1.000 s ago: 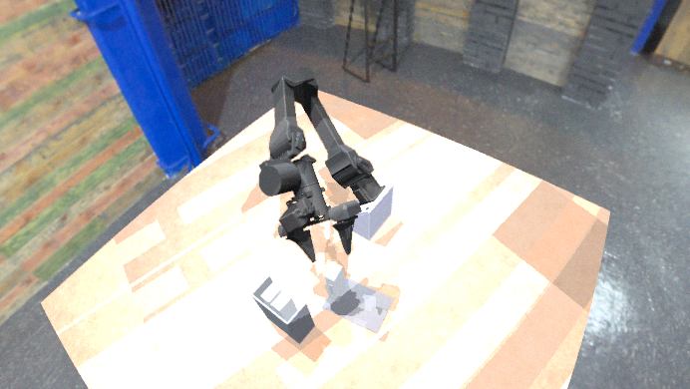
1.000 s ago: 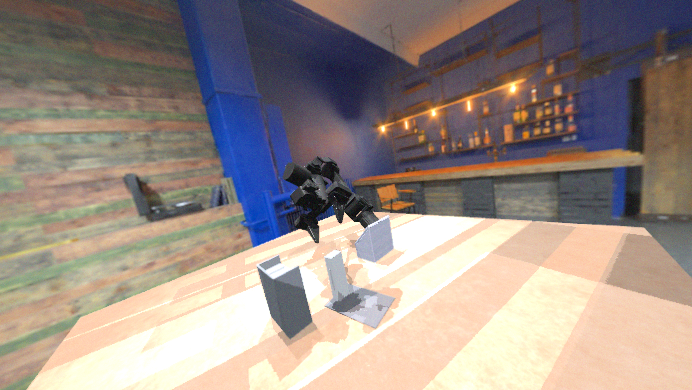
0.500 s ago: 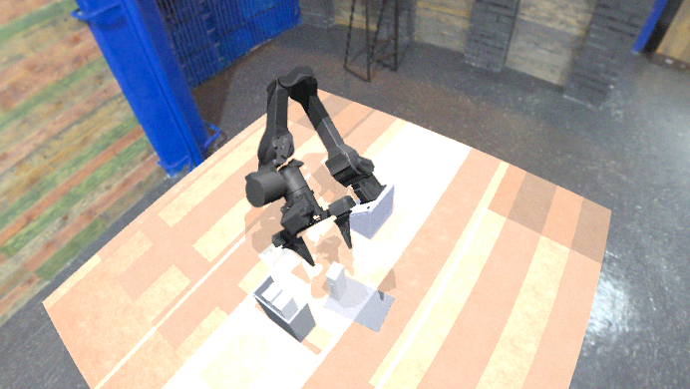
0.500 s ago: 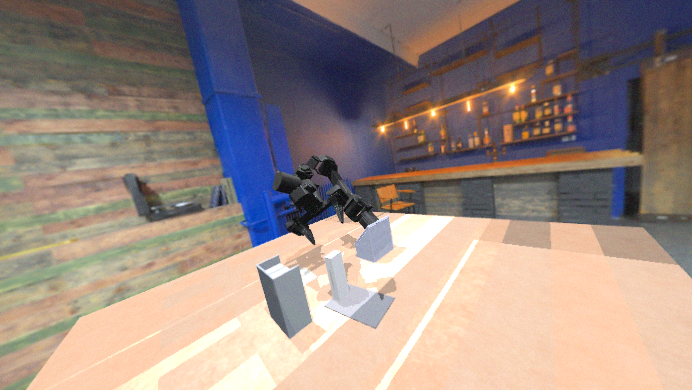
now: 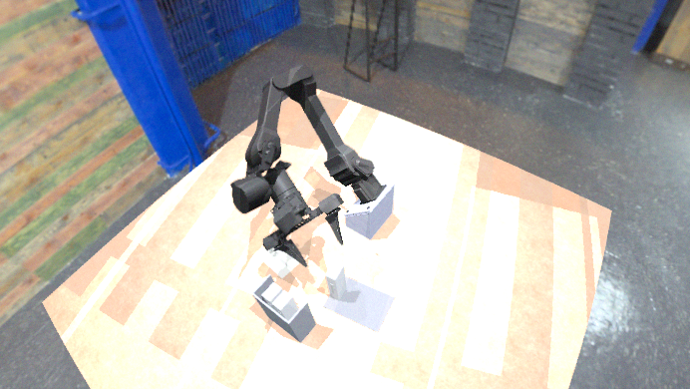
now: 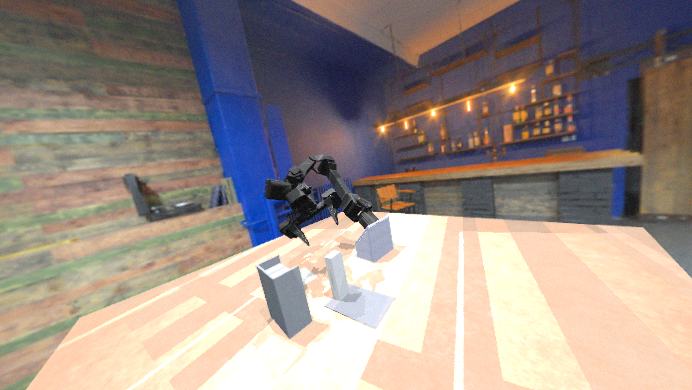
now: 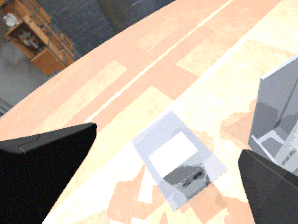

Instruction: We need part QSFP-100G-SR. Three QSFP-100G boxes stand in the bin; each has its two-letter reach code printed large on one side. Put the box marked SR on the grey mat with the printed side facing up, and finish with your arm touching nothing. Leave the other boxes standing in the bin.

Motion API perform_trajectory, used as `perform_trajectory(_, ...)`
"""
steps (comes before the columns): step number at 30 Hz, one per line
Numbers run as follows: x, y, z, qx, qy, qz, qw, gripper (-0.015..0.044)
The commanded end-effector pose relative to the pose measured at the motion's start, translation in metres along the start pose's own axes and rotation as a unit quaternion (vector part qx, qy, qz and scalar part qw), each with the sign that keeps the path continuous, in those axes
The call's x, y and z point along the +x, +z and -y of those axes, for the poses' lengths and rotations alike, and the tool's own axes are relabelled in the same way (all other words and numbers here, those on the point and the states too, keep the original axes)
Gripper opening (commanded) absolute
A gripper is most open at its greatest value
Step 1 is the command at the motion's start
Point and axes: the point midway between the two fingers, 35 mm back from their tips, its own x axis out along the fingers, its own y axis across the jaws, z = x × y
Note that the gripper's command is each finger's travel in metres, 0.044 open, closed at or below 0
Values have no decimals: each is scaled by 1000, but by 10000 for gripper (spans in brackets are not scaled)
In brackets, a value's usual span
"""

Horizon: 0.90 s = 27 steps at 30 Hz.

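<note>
Pale and tan patches of bright light cover the tabletop [image 5: 499,279] [image 6: 575,300] [image 7: 150,65], with a blue pillar [image 5: 150,95] [image 6: 235,130] and a plank wall [image 5: 65,150] [image 6: 100,125] behind its far side. Your gripper [image 5: 324,254] [image 6: 321,234] [image 7: 168,143] is spread wide with nothing between its fingers, raised above the table and apart from everything on it. Beyond and below the fingertips, one light box [image 5: 336,284] [image 6: 336,276] [image 7: 173,155] stands upright at the edge of the grey mat [image 5: 369,306] [image 6: 367,307] [image 7: 165,127]; it isn't lying flat. In your wrist view it sits between the two fingers, farther down than they are. You can see dark print on one of its upright sides, but it's too blurred to read, so you cannot tell whether this is SR. Just beside the mat is the grey bin [image 5: 302,324] [image 6: 290,305] [image 7: 260,110], with two more boxes [image 5: 279,297] [image 6: 280,271] standing in it.
</note>
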Motion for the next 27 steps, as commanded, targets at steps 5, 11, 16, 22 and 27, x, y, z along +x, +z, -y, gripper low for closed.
perform_trajectory(5, -16, -10, 20, -26, 13, -9, 1000, 440)
perform_trajectory(11, -31, -19, 35, -46, 23, -14, 999, 440)
perform_trajectory(16, -39, -25, 43, -57, 29, -14, 998, 440)
perform_trajectory(22, -35, -30, 47, -57, 29, -15, 998, 440)
perform_trajectory(27, -30, -36, 50, -57, 29, -15, 998, 440)
